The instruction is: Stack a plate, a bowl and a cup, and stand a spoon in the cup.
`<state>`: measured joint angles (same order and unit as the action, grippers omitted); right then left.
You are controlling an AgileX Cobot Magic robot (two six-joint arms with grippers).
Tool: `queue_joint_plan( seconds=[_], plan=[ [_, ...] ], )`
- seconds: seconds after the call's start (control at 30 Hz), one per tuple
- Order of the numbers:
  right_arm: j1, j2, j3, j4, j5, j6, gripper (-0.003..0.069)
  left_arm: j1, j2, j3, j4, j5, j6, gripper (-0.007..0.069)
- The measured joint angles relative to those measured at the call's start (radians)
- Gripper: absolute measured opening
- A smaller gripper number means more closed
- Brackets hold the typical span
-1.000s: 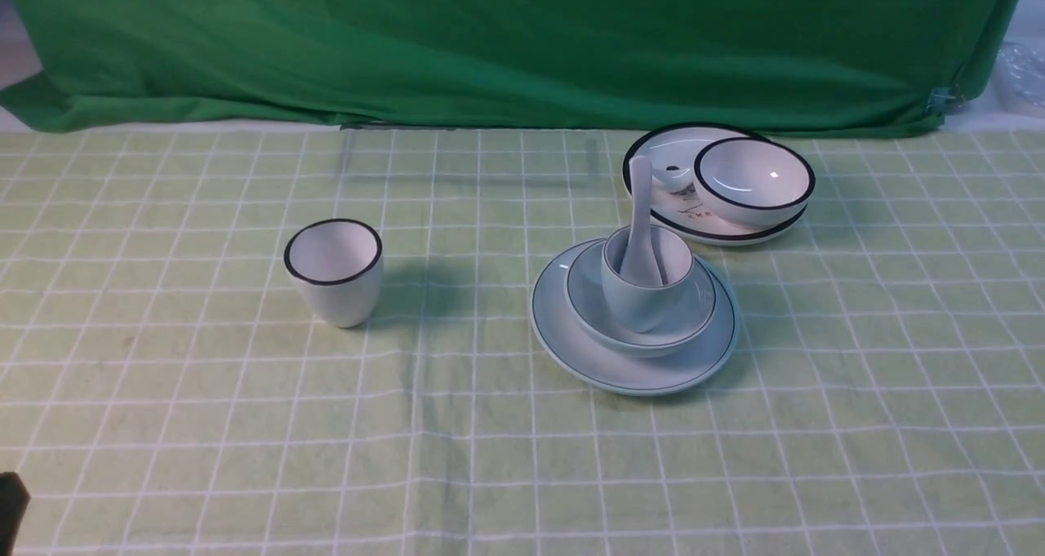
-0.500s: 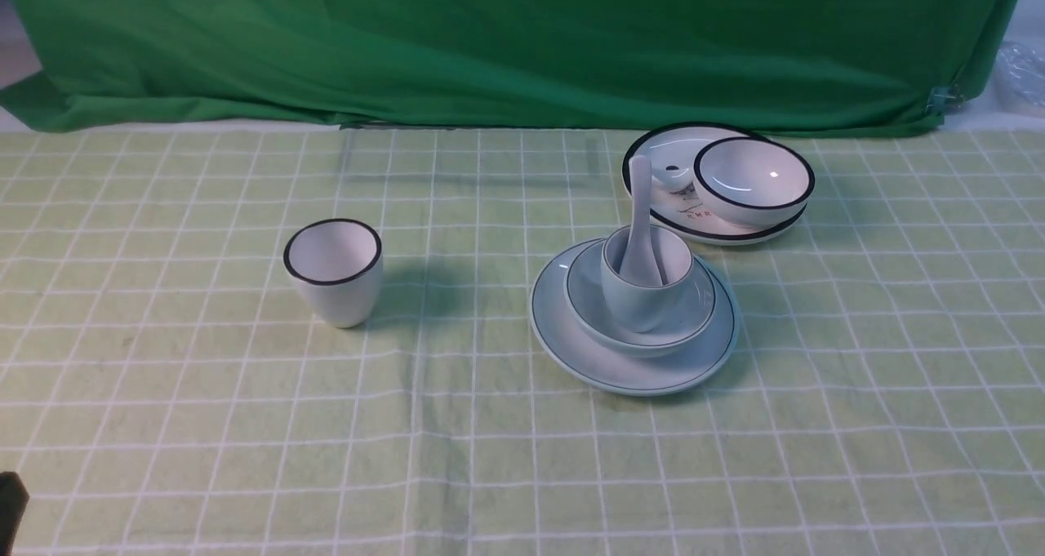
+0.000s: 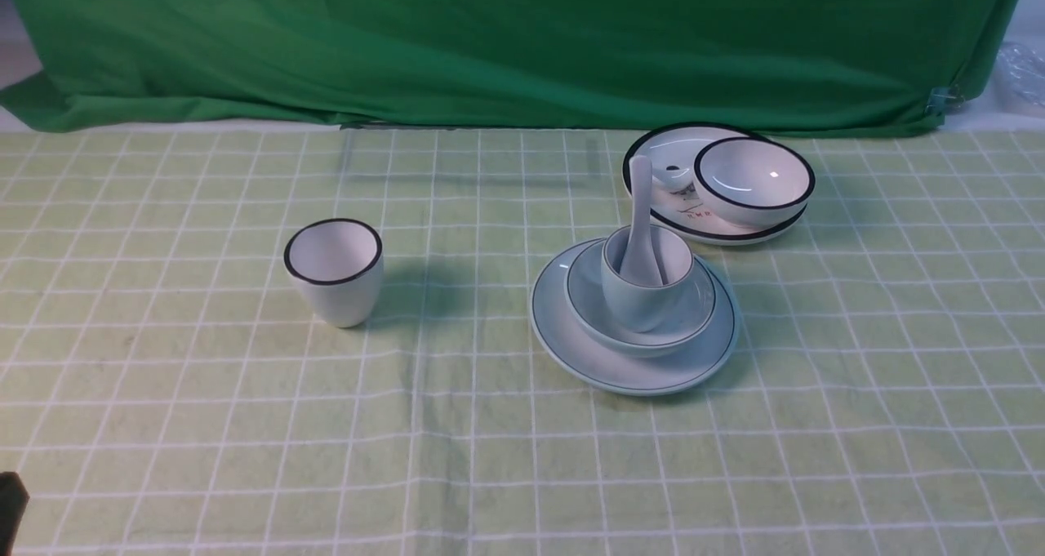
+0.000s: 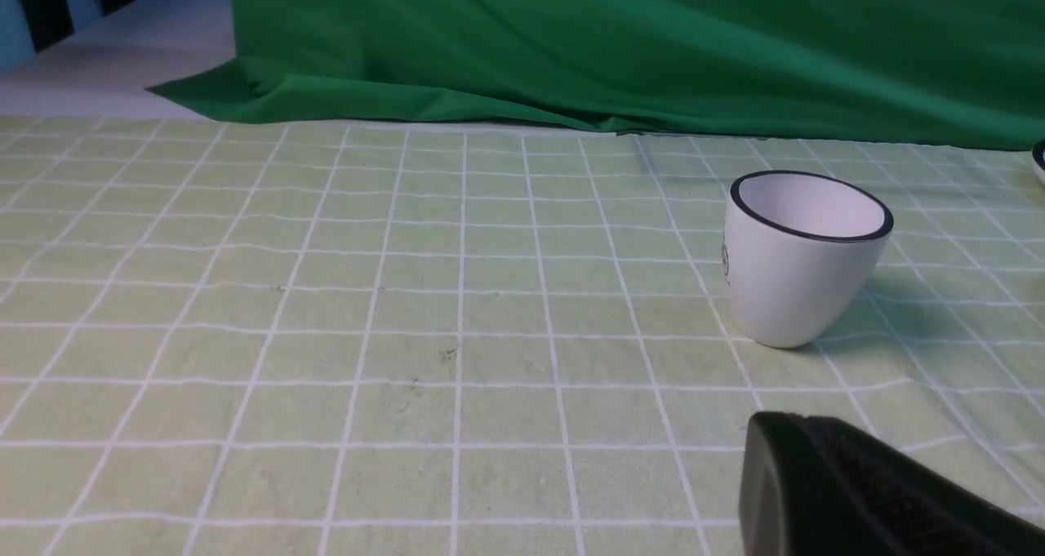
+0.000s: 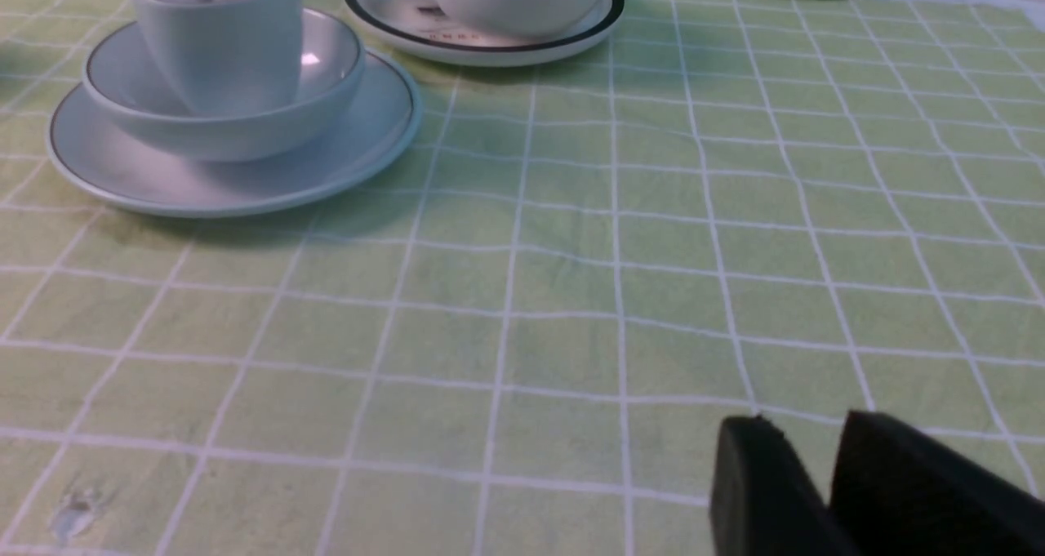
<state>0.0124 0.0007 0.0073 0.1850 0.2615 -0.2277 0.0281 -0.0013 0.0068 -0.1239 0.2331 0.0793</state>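
A pale green checked tablecloth (image 3: pixel 245 425) covers the table. The right gripper (image 5: pixel 824 491) shows two fingers almost together, empty; the left gripper (image 4: pixel 865 499) is cropped, shut and empty. Mid-table the plate (image 3: pixel 604 360) carries the bowl (image 3: pixel 694 311), the cup (image 3: pixel 641 303) and upright spoon (image 3: pixel 641 213). A green drape (image 3: pixel 522 42) hangs behind.

2 plates (image 3: pixel 633 368) (image 3: pixel 665 152), 2 bowls (image 3: pixel 694 311) (image 3: pixel 755 180), 2 cups (image 3: pixel 641 303) (image 3: pixel 335 272), 2 spoons (image 3: pixel 641 221).

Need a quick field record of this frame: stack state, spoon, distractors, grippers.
stack: cup in bowl on plate
spoon: spoon stands in cup, handle up
distractors: black-rimmed cup alone to the left; black-rimmed bowl on black-rimmed plate behind stack
left gripper: shut, empty
right gripper: part open, empty, clear of stack
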Motion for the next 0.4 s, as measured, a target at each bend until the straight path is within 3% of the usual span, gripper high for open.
queue_joint_plan(
  seconds=[0.4],
  plan=[
    [0.0,0.0,0.0,0.0,0.0,0.0,0.0214,0.0,0.0,0.0,0.0,0.0,0.002,0.0002]
  ],
)
